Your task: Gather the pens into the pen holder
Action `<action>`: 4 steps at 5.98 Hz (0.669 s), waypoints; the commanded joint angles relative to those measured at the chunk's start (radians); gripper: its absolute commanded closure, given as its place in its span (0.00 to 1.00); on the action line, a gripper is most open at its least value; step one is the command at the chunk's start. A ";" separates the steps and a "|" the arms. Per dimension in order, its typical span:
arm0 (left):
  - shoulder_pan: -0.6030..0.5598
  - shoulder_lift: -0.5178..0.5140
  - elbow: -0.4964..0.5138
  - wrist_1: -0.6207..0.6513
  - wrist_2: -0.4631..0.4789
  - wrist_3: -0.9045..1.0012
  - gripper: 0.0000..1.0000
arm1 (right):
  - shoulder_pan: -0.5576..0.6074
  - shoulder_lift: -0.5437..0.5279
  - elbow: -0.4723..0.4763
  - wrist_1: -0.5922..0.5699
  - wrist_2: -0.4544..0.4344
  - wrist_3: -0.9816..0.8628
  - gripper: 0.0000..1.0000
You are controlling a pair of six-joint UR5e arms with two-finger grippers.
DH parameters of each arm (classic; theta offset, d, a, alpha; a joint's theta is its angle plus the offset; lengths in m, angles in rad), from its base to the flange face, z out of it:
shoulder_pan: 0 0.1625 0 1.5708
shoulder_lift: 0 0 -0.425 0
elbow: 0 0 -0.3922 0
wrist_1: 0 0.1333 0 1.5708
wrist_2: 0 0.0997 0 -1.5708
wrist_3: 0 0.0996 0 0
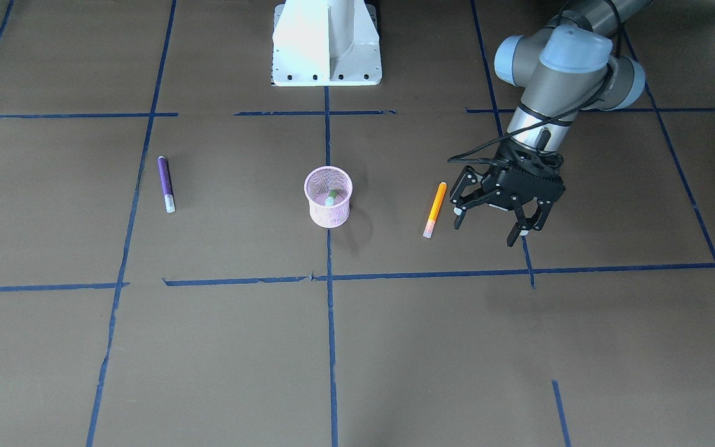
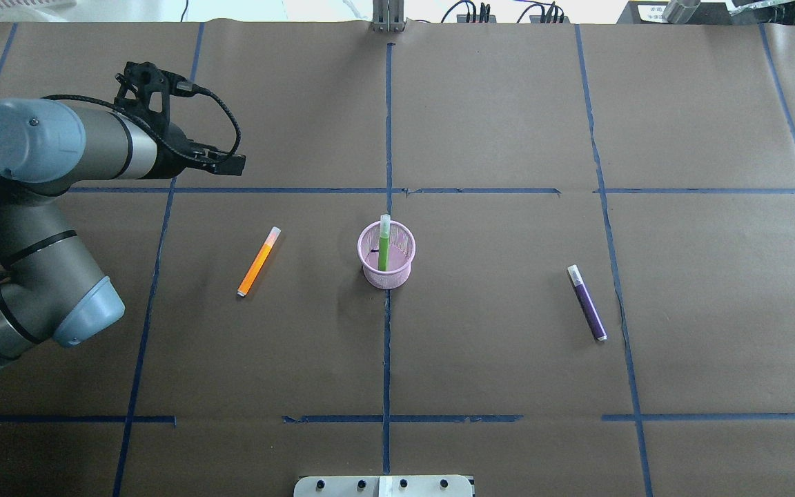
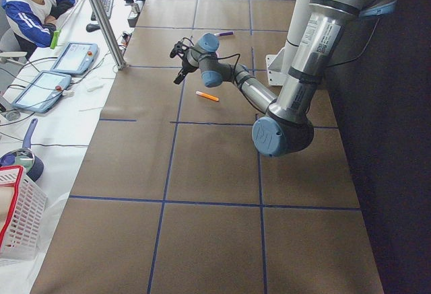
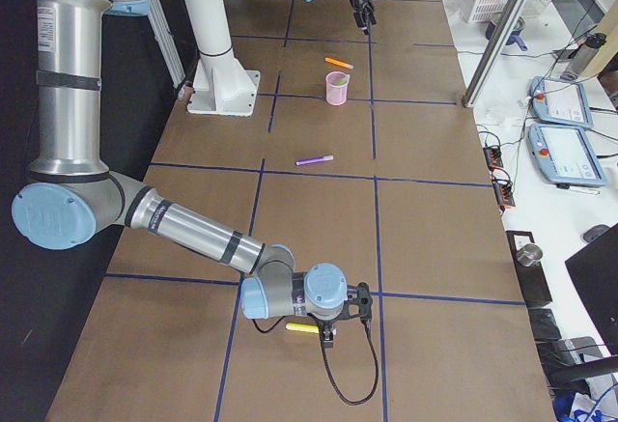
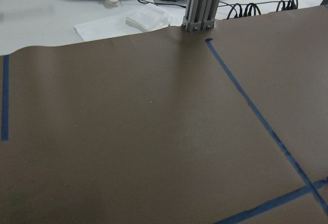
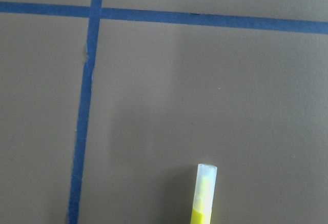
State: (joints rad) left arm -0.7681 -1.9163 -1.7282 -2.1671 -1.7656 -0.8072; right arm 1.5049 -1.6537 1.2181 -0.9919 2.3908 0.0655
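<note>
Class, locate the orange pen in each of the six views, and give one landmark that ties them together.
Exterior front-facing: orange pen right of centre.
Overhead exterior: orange pen left of centre.
Exterior left: orange pen upper middle.
Exterior right: orange pen top centre.
Left wrist-mounted: not in it.
Right wrist-mounted: not in it.
Landmark: the pink pen holder, beside it in the front-facing, overhead and right views.

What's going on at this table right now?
Pens are being collected into the small pink wire-mesh cup. A slim green pen already stands in it. The left gripper hangs open and empty beside the slim orange pen lying flat; a purple pen lies on the cup's other side. The right gripper is low by a yellow pen farther off; open or shut is unclear.
</note>
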 commanded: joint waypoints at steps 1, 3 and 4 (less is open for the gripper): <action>-0.008 0.051 -0.010 0.016 -0.028 0.034 0.00 | 0.000 0.005 -0.025 0.016 -0.005 0.011 0.00; -0.008 0.052 -0.011 0.019 -0.032 0.034 0.00 | -0.024 0.012 -0.034 0.012 -0.008 0.045 0.00; -0.007 0.054 -0.005 0.021 -0.031 0.034 0.00 | -0.040 0.014 -0.049 0.010 -0.009 0.046 0.00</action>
State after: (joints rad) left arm -0.7759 -1.8638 -1.7377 -2.1485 -1.7969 -0.7733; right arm 1.4810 -1.6425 1.1820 -0.9799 2.3830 0.1086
